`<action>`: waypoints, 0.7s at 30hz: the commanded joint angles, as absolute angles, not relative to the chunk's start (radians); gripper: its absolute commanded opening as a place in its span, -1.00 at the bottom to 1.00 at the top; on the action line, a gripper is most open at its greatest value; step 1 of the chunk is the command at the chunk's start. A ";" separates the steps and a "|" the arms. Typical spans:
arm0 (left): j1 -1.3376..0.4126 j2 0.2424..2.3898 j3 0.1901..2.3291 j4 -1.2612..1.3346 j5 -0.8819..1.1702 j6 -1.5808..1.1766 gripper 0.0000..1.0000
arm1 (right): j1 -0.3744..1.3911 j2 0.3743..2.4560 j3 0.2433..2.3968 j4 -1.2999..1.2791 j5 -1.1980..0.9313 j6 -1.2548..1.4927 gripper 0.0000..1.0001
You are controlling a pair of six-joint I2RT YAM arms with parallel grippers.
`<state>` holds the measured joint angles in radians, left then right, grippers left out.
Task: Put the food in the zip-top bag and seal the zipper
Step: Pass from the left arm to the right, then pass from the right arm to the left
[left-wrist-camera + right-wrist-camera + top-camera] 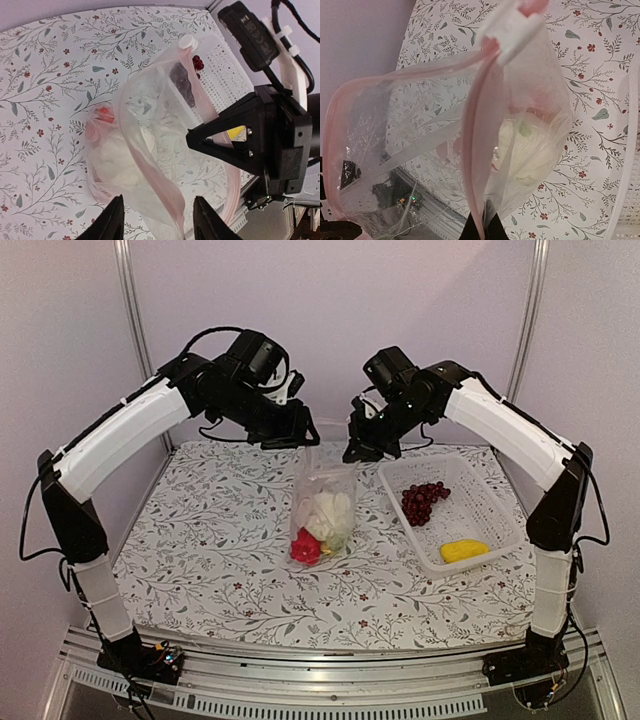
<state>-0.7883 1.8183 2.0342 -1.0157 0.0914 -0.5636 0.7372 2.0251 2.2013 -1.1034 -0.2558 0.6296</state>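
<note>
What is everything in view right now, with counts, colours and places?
zip-top bag: one, clear with a pink rim, table centre, held upright, mouth open
zipper slider: one, white, at one end of the bag's rim
cauliflower: one, white, inside the bag
red pepper: one, red, at the bag's bottom
basket: one, white mesh, right of the bag
grape bunch: one, dark red-purple, basket's far end
yellow piece: one, yellow, basket's near end
tablecloth: one, white floral, covering the table
left gripper: one, black, open, fingers either side of the bag's rim
right gripper: one, black, shut on the bag's rim
</note>
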 commanded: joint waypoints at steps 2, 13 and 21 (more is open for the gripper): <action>-0.796 1.874 2.117 -1.070 0.030 -0.576 -0.08 | 0.765 1.968 2.169 -1.082 -0.248 0.598 -1.00; -0.771 1.970 2.241 -1.132 0.032 -0.525 -1.00 | 0.766 1.924 2.161 -1.051 -0.297 0.562 -0.66; -0.751 1.916 2.236 -1.113 -0.017 -0.510 -1.00 | 0.695 1.740 2.058 -1.070 -0.302 0.539 0.22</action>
<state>-0.7738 1.9591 2.2265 -1.1061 0.0074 -0.5339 0.7456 1.8984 2.1475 -1.0687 -0.3054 0.5556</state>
